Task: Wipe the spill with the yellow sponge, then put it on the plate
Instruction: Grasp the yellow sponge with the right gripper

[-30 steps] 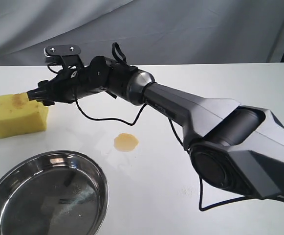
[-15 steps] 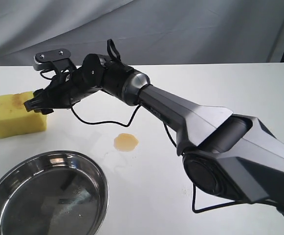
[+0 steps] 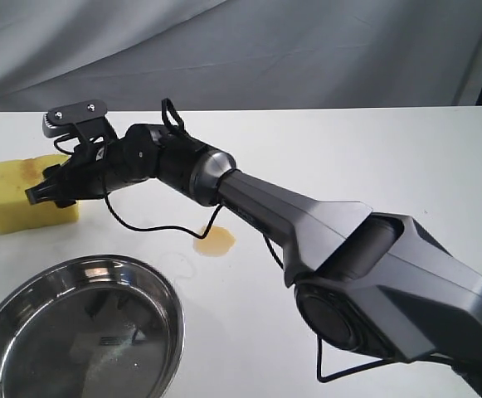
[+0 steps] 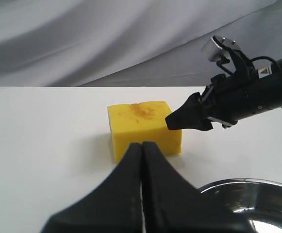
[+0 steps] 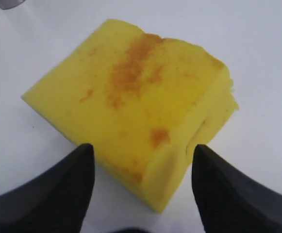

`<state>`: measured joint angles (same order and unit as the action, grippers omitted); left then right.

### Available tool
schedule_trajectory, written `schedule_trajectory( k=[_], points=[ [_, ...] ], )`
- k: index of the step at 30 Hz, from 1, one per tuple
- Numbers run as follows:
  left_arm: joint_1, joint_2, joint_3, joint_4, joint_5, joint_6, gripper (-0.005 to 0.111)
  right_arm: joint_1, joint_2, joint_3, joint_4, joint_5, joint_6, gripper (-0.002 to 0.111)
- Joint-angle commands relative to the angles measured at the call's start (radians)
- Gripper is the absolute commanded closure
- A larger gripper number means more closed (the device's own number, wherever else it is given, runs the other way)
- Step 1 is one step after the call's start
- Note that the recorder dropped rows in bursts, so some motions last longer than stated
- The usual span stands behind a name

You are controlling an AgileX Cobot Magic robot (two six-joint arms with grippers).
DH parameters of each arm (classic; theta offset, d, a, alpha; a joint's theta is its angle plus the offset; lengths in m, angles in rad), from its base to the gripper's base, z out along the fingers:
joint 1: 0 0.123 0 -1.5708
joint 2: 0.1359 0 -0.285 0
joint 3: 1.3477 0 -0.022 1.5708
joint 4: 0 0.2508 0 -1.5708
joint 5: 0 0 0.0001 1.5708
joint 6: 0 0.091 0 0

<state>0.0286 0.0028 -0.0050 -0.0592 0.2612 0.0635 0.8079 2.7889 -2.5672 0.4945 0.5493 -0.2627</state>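
Right gripper (image 3: 41, 196) slid left to yellow sponge (image 3: 7, 207), jaws spread astride it, ungripped; left gripper (image 4: 142, 150) jaws pressed together; spill (image 3: 214, 240) unwiped, plate (image 3: 171, 308) empty.

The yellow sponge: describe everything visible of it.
The yellow sponge is a thick rectangular block of bright yellow foam. It has a brownish-orange stain across its top face and smaller specks near one corner. It lies flat on the white table, apart from the plate and the spill. The right gripper has its jaws open on either side of one corner. Whether they touch the foam cannot be told.
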Motion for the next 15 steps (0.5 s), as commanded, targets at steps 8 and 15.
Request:
schedule_trajectory(
  k=[8,15],
  points=[
    [0.002,-0.003,0.005,0.0,-0.002,-0.003,0.107,0.011,0.01,-0.005,-0.04,-0.06,-0.05,0.073],
    [0.002,-0.003,0.005,0.0,-0.002,-0.003,0.107,0.028,0.01,-0.005,-0.04,-0.091,-0.069,0.102]
  ],
)
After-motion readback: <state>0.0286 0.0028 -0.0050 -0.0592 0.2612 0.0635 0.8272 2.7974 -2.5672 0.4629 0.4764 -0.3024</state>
